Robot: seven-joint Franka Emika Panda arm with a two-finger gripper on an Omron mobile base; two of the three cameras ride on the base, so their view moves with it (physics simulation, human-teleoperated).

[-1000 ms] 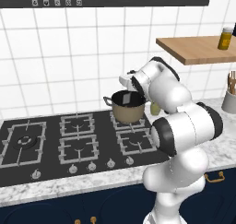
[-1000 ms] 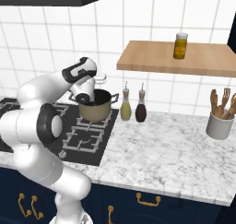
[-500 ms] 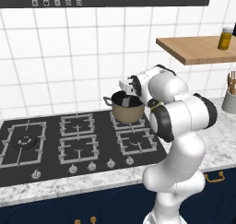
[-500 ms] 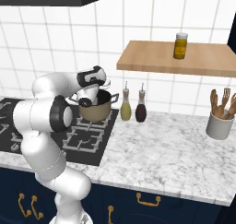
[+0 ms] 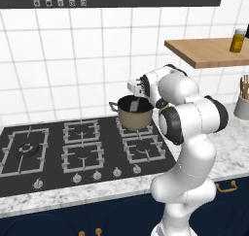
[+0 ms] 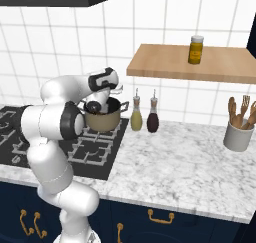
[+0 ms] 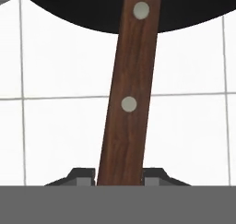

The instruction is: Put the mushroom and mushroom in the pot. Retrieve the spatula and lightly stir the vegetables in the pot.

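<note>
One pincer (image 7: 120, 174) clamps spatula (image 7: 129, 94) | over pot (image 5: 135, 114) rim

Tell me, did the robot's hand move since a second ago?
Yes. The gripper, shut on the spatula, slid right across the pot, which stayed on its burner.

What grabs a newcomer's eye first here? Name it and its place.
The white arm curls over the stove's back right burner, its gripper above the tan pot. In the hand view, a wooden spatula handle with two rivets sits between the fingers. A yellow jar stands on the wall shelf.
</note>
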